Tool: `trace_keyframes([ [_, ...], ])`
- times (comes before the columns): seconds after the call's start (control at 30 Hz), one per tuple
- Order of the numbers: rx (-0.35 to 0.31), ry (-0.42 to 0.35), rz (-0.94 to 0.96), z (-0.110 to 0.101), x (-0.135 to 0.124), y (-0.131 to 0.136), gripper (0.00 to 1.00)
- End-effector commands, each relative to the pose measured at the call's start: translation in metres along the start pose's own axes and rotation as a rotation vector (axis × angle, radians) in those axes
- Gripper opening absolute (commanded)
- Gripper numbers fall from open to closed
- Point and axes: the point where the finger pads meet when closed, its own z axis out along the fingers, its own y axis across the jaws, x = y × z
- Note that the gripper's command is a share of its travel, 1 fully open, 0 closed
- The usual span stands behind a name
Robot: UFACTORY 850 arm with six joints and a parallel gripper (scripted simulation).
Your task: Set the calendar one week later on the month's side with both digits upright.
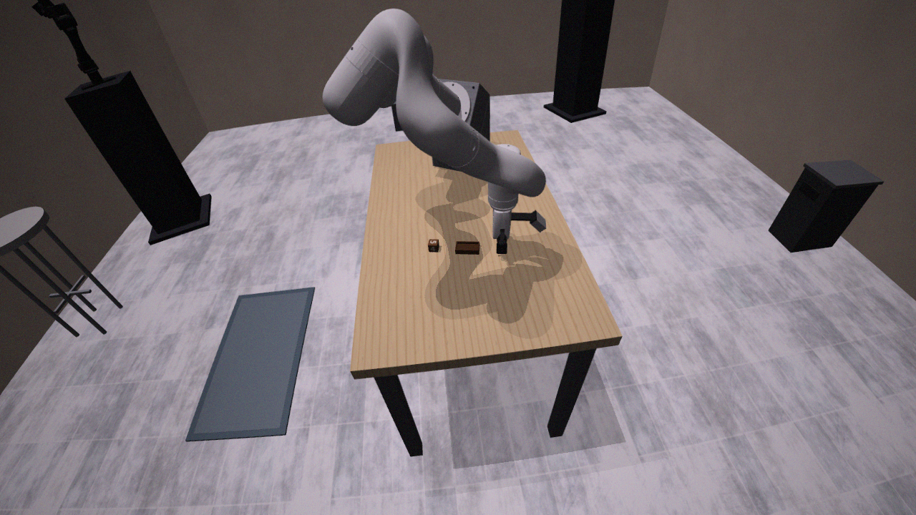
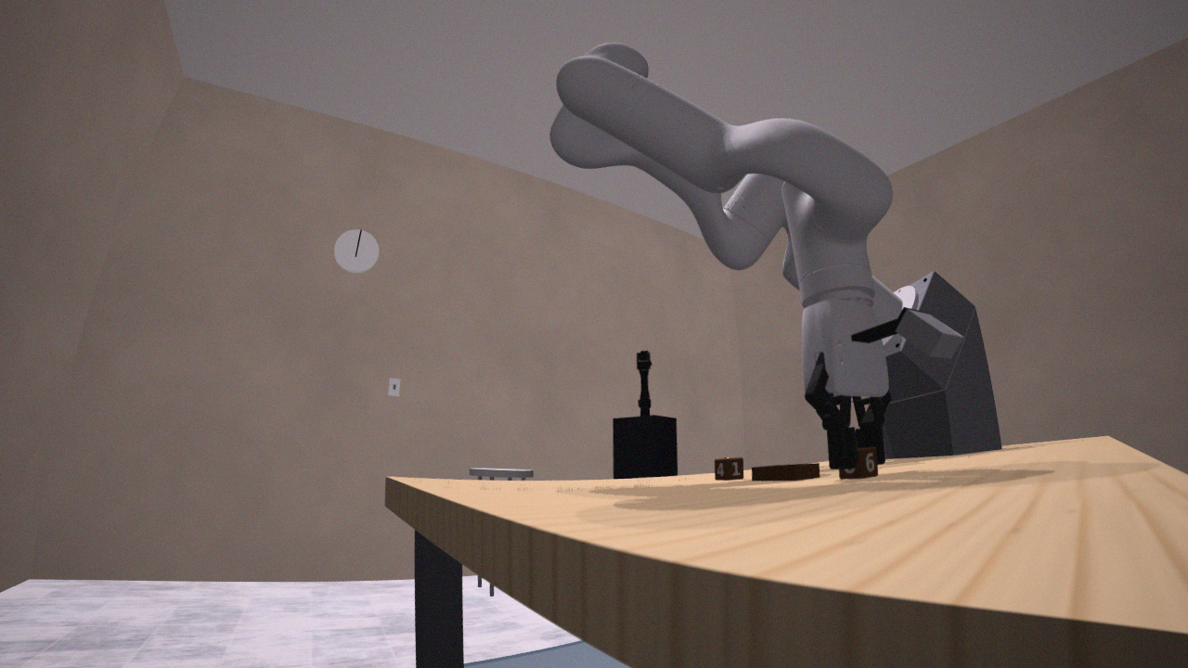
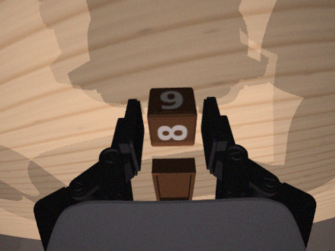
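Note:
A brown number cube [image 3: 172, 116] stands on the table between my gripper's [image 3: 172, 130] fingers, with a gap on each side; it shows a 9 and an 8 in the wrist view. The gripper is open around it. The same cube [image 2: 858, 462] shows a 6 in the exterior view, and it sits under the gripper [image 1: 502, 244] in the top view. The low dark tray [image 1: 467, 247] lies flat on the table just left of it, with nothing in it. The second cube [image 1: 433, 244] stands on the table left of the tray and shows a 4 and a 1 in the exterior view [image 2: 729, 468].
The robot's base [image 1: 472, 105] stands at the table's far end. Around the table stand a stool [image 1: 28, 237], two black pillars [image 1: 137, 153], a black box [image 1: 823, 203] and a grey floor mat [image 1: 256, 361].

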Motion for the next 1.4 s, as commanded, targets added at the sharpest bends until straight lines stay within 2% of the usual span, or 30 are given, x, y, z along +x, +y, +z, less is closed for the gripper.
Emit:
trace_keyframes([
  [0.0, -0.001, 0.001, 0.000, -0.001, 0.000, 0.000, 0.47],
  [0.13, -0.001, 0.001, 0.000, -0.002, 0.000, 0.000, 0.47],
  [0.27, -0.001, 0.001, 0.000, -0.013, 0.000, 0.000, 0.47],
  [0.63, -0.001, 0.001, 0.000, -0.069, 0.000, 0.000, 0.47],
  [0.7, -0.001, 0.001, 0.000, -0.069, 0.000, 0.000, 0.47],
  [0.9, -0.001, 0.001, 0.000, -0.087, 0.000, 0.000, 0.47],
  [1.07, -0.001, 0.001, 0.000, -0.090, 0.000, 0.000, 0.47],
  [1.1, -0.001, 0.001, 0.000, -0.090, 0.000, 0.000, 1.00],
  [1.37, -0.001, 0.001, 0.000, -0.090, 0.000, 0.000, 1.00],
])
